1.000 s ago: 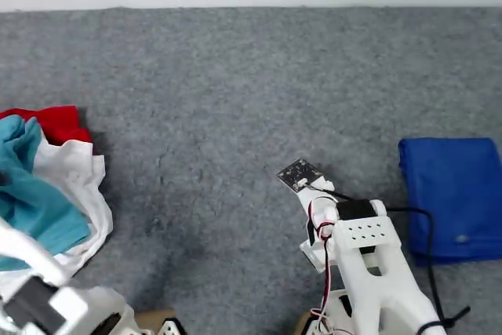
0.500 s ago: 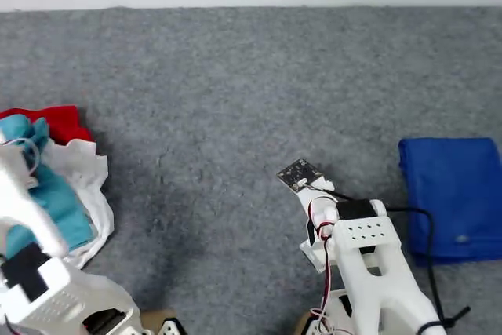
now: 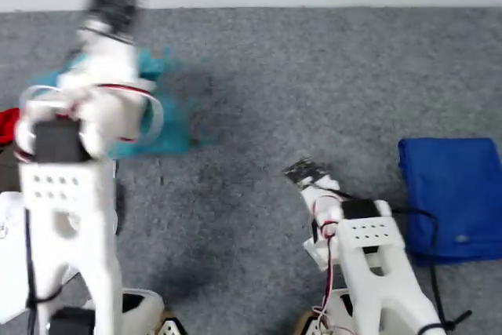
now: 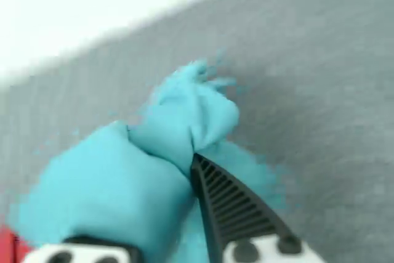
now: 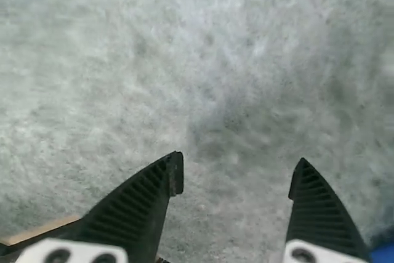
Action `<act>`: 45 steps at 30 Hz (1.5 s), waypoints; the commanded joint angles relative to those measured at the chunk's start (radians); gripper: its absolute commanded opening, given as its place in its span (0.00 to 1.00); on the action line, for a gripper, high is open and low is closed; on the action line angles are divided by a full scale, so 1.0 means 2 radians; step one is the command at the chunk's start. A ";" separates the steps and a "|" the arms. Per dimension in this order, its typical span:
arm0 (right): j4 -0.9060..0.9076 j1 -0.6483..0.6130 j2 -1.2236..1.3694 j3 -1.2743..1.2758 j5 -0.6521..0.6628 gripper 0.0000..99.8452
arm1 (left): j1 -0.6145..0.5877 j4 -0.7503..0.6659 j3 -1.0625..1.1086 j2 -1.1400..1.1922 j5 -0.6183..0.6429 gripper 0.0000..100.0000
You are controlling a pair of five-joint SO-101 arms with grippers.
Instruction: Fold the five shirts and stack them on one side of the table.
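My left gripper is shut on the teal shirt, which hangs bunched from it above the grey table. In the high view the left arm stands raised at the left, with the teal shirt trailing beside it toward the back. A red shirt peeks out at the left edge, and white cloth lies below it. A folded blue shirt lies flat at the right edge. My right gripper hovers open over bare felt near the table's middle, with nothing between its fingers.
The grey felt table has free room across the middle and back. A white wall borders the far edge. The right arm's base stands at the front, just left of the blue shirt.
The left arm has swung up and toward the back, lifting the teal shirt off the pile at the left. The right arm has barely moved.
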 commanded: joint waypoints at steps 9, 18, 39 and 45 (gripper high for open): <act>-0.006 0.227 -0.009 -0.039 -0.010 0.28 | 0.114 -0.101 0.078 -0.061 -0.057 0.01; -0.006 0.235 -0.009 -0.041 -0.010 0.28 | 0.123 -0.220 0.338 -0.023 -0.057 0.01; -0.017 0.238 -0.009 -0.041 -0.010 0.28 | 0.304 -0.199 0.410 -0.107 -0.057 0.01; 0.013 0.233 -0.009 -0.095 -0.047 0.28 | 0.270 -0.334 0.546 -0.106 -0.057 0.02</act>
